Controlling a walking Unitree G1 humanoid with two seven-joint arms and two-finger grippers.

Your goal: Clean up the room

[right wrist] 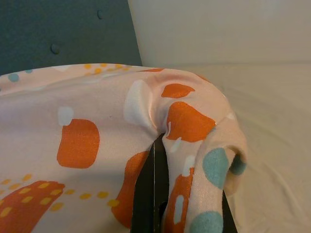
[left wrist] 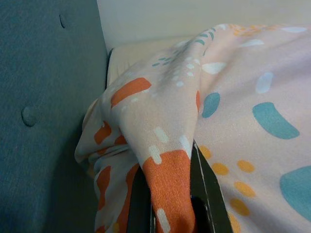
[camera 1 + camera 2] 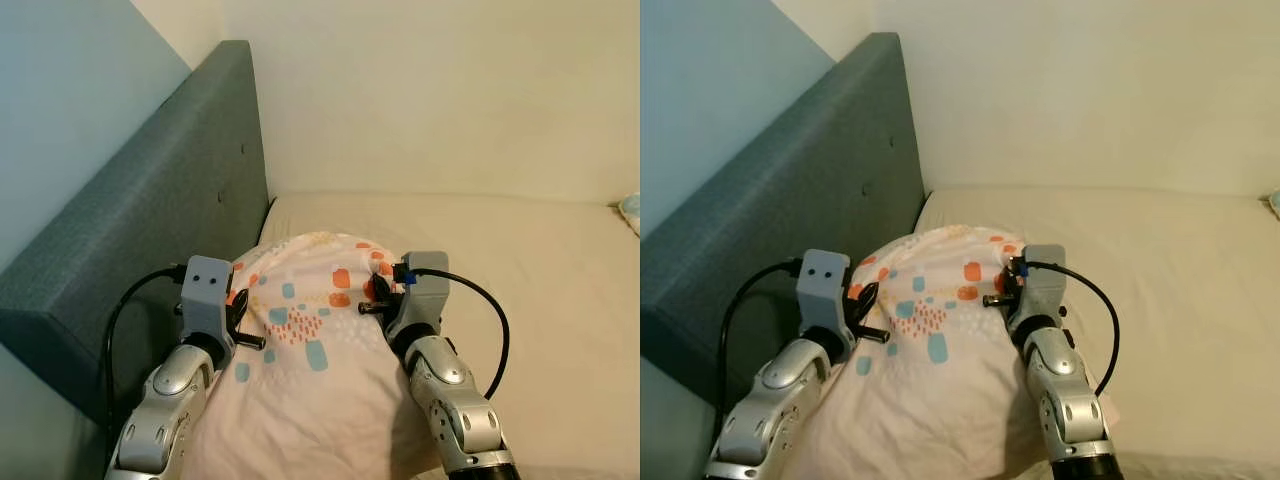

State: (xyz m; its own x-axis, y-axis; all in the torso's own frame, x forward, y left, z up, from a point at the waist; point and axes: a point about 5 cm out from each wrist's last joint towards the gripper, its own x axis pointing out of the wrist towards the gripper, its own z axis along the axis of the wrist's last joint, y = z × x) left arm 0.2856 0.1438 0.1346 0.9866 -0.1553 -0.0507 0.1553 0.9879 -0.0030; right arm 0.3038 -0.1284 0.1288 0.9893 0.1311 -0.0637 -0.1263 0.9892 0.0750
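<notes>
Midway through tidying the bedroom, we hold a patterned pillow [image 3: 300,330] between both arms above the near left part of the bed [image 3: 540,270], close to the grey-green headboard [image 3: 150,220] on our left. Our left gripper [image 2: 167,194] has its black fingers pinched on a fold of the pillow's left edge, and our right gripper [image 1: 163,189] is clamped the same way on a fold at the right edge. The pillow, pale pink with orange and teal marks, is lifted and bunched, not yet lying flat. We judge the pick-up done and the placing still ahead: the pillow has to be carried up to the far corner by the headboard and wall [image 3: 430,90], laid down and released. At the far right edge, a small pale blue item [image 3: 631,212] sits on the mattress; we cannot tell what it is.
</notes>
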